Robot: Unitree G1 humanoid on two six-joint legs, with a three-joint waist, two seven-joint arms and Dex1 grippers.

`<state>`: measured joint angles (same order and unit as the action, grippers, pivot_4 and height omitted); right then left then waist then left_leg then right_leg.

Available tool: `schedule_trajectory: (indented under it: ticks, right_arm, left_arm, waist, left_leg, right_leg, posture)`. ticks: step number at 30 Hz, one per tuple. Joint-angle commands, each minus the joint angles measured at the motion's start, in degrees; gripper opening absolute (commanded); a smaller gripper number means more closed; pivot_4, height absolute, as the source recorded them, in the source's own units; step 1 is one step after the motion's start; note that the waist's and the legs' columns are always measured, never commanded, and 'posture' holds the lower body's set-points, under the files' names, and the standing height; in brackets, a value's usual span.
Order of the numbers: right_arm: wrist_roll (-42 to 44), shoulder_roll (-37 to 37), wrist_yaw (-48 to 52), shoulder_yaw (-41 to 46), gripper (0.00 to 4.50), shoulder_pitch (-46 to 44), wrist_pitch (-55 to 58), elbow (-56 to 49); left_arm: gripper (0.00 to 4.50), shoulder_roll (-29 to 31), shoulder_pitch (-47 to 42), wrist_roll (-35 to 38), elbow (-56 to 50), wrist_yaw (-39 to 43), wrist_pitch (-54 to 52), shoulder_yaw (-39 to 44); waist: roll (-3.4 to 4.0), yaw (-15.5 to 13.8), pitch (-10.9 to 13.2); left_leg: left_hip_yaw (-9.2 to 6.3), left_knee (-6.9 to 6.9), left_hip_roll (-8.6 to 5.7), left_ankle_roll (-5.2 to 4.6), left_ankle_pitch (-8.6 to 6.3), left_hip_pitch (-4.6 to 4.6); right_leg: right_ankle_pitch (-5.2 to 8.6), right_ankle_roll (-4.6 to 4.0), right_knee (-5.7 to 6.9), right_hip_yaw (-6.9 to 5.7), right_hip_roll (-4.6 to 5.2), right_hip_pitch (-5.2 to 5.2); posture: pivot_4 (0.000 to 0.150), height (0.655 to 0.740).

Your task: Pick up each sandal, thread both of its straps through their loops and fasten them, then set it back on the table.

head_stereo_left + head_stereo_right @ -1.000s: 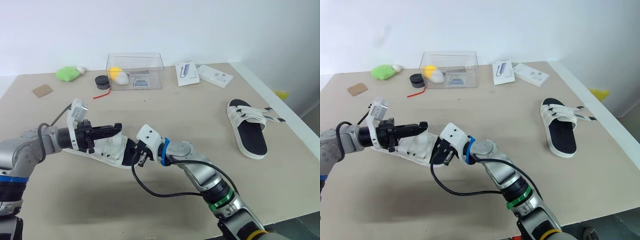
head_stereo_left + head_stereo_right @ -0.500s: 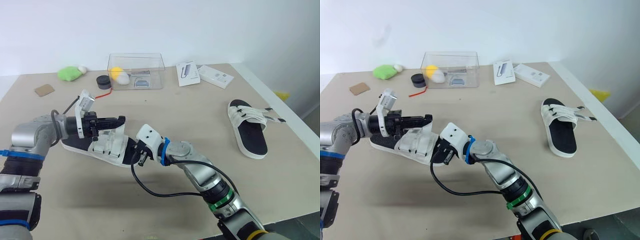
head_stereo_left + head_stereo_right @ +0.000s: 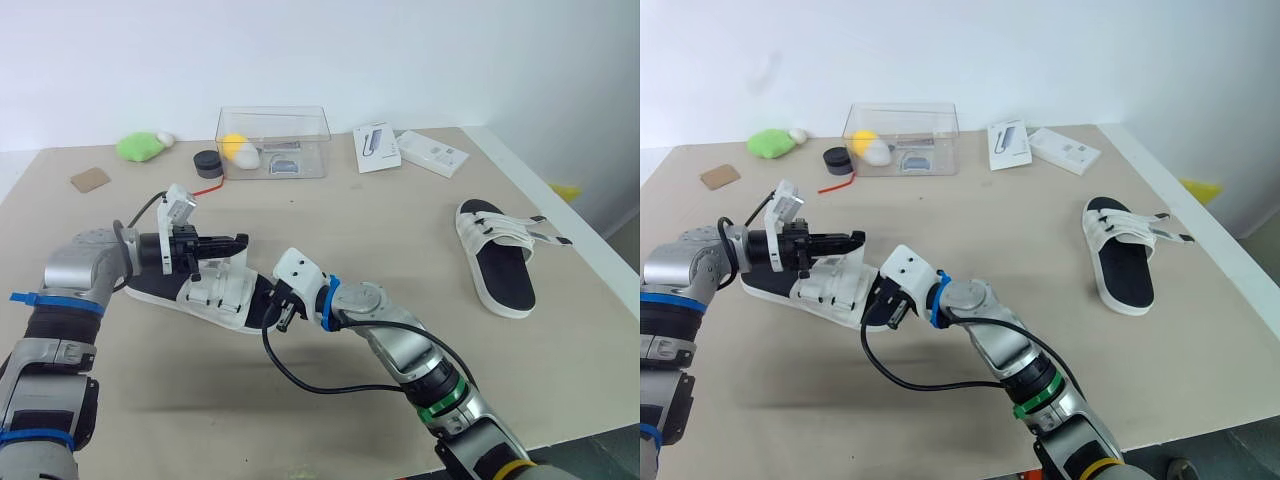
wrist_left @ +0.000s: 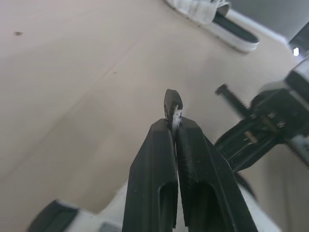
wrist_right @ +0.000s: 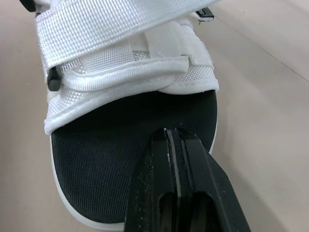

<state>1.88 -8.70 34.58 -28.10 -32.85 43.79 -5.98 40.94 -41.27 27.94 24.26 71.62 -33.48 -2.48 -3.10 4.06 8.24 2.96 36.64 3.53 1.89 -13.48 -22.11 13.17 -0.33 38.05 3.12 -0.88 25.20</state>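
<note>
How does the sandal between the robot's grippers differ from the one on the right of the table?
The near sandal has both grippers on it: the left gripper shut on its strap tip, the right gripper shut against its black footbed; the far sandal lies alone. The near sandal lies crosswise to the robot, the far sandal lengthwise. Both are white with black footbeds.

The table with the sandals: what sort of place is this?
Probably a robot test lab, not a home or shop: a work table by a plain white wall, two sandals laid out as practice pieces, and odd props like a clear box and small cartons.
</note>
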Motion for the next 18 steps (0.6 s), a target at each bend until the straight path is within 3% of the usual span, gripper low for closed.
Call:
schedule_trajectory:
  ticks: [1,13,16,18]
  right_arm:
    - [-0.61,-0.59,0.30,-2.34,0.00,1.79,2.39,2.85]
    - [-0.59,-0.58,-0.11,-2.18,0.00,1.94,2.44,2.55]
    - [-0.49,-0.59,-0.20,-2.13,0.00,1.99,2.46,2.48]
    - [-0.47,-0.57,-0.22,-2.13,0.00,1.95,2.38,2.58]
  left_arm:
    - [0.04,-0.55,-1.09,-4.50,1.41,-0.20,6.28,-0.95]
    - [0.04,-1.92,-1.75,-10.83,7.74,2.02,13.16,-2.30]
    - [1.02,-1.73,-1.63,-11.69,7.96,3.41,13.58,-2.71]
    - [1.97,-1.92,-1.80,-11.71,8.07,3.85,14.00,-2.14]
  waist:
    - [0.00,-0.02,0.00]
    - [0.00,-0.07,-0.01]
    - [0.00,-0.07,-0.01]
    - [0.00,-0.05,-0.01]
  left_leg:
    - [0.00,0.00,-0.01,0.00,0.00,0.00]
    - [-0.02,0.04,-0.02,-0.03,0.02,0.01]
    - [-0.02,0.04,-0.02,-0.04,0.02,0.02]
    - [-0.02,0.03,-0.02,-0.04,0.02,0.02]
  right_leg:
    - [0.00,0.00,0.00,0.00,0.01,0.00]
    - [0.00,0.00,0.05,-0.04,0.03,-0.02]
    - [-0.01,0.00,0.06,-0.04,0.03,-0.02]
    - [0.00,0.00,0.06,-0.03,0.02,-0.02]
  posture:
    - [0.150,0.7400]
    - [0.150,0.7400]
    - [0.150,0.7400]
    - [0.150,0.7400]
